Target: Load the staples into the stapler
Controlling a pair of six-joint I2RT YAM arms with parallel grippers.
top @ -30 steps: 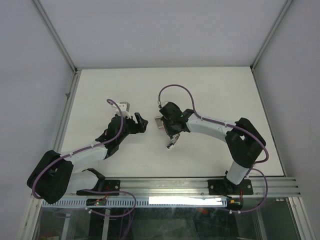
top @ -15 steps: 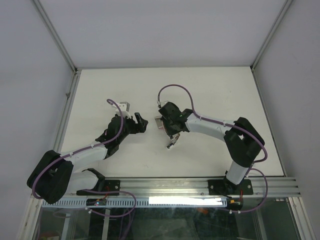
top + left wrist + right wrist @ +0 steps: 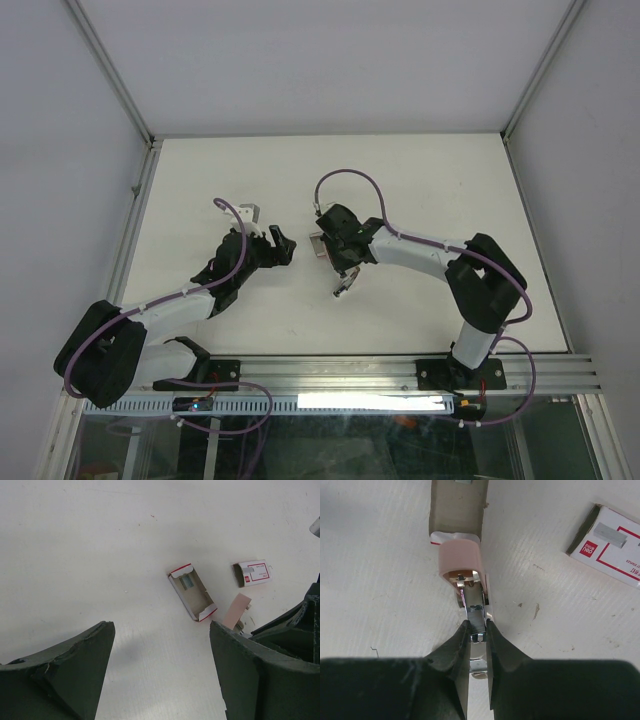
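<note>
Right fingers (image 3: 464, 636): I am pinching the stapler's (image 3: 460, 555) silvery metal strip between the tips, and its pink end is pointing away from them.
Left fingers (image 3: 87, 652): I am holding them spread wide above the desk (image 3: 75, 555), gripping nothing.
Staple box (image 3: 615, 545): it is lying ahead and right of my right fingertips, apart from the stapler.
Tray (image 3: 457, 500): it is lying open just beyond the pink end.
</note>
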